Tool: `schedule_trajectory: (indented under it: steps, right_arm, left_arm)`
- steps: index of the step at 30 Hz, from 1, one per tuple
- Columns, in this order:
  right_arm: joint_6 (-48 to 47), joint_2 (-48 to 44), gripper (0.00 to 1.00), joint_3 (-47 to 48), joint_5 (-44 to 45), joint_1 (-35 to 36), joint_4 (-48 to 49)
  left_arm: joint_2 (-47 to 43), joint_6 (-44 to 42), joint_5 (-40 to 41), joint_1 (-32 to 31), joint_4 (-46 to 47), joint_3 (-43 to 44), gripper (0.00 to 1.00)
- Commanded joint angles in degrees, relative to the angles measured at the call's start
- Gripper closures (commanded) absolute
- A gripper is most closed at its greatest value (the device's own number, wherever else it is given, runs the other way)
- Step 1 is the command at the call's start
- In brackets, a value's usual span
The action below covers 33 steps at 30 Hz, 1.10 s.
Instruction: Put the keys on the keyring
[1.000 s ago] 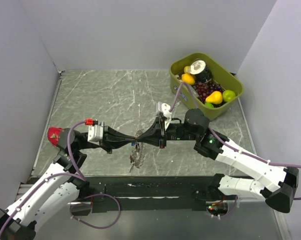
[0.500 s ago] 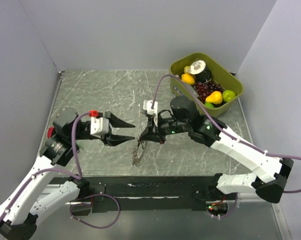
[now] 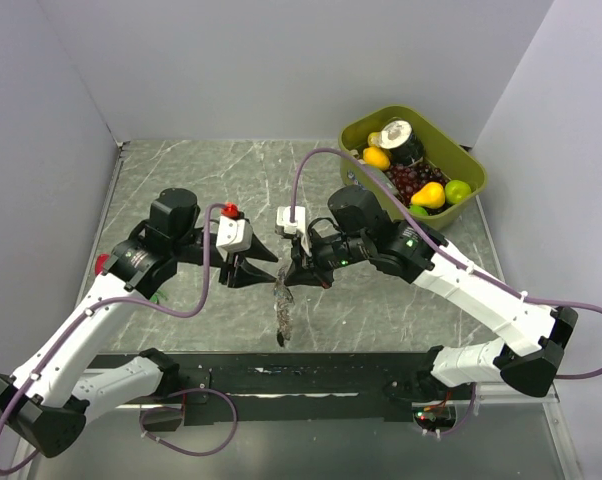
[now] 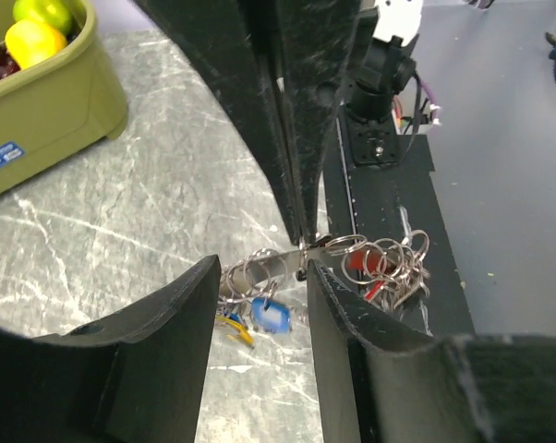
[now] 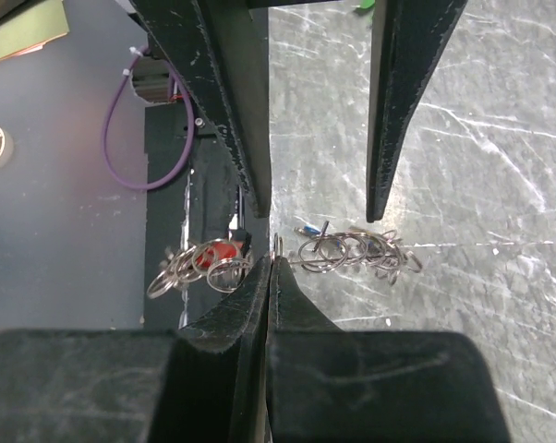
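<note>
while the right fingers (image 5: 241,323) clamp the keyring (image 3: 280,310), the left fingers (image 4: 158,351) stand apart.

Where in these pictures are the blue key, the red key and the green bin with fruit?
blue key (image 4: 271,317): left wrist view, on its plastic head.
red key (image 4: 358,262): left wrist view, on its plastic head, among the rings.
green bin (image 4: 56,111): left wrist view, on its side wall.

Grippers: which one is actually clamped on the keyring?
The right gripper: it is pinched shut on the keyring, with the keys dangling from it. The left gripper is open, its jaws spread either side of that pinch.
</note>
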<state>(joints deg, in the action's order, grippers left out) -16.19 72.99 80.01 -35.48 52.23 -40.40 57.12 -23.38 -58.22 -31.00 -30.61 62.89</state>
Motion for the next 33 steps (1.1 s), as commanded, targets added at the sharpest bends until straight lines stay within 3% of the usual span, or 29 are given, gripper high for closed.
schedule_trajectory:
  steps: [1, 16, 22, 27, 31, 33]
  right_arm:
    - [0.5, -1.4, 1.00, 1.4, -1.3, -0.3, 3.6]
    - [1.7, -2.2, 1.00, 0.6, 0.4, -0.3, 5.7]
    - [1.9, -2.6, 1.00, 0.8, 0.3, -0.3, 5.5]
    - [1.9, -2.8, 1.00, 0.4, 0.2, -0.2, 5.9]
    - [1.9, -2.6, 1.00, 0.6, 0.0, -0.3, 5.7]
    - [1.9, -2.7, 1.00, 0.5, -0.1, -0.3, 5.6]
  left_arm:
    - [-0.3, -0.3, -3.4, -0.6, 2.3, 0.7, 0.52]
    - [1.9, -0.4, -1.7, -4.5, 1.7, -0.2, 0.73]
    - [1.1, -0.7, 1.0, -4.6, 1.3, -0.7, 0.68]
    - [1.5, -1.4, 1.4, -4.6, 0.0, -0.7, 0.74]
    - [1.6, -2.1, 3.1, -4.6, -0.8, -0.6, 0.69]
    - [1.0, -1.3, 3.5, -4.6, 0.0, -0.9, 0.73]
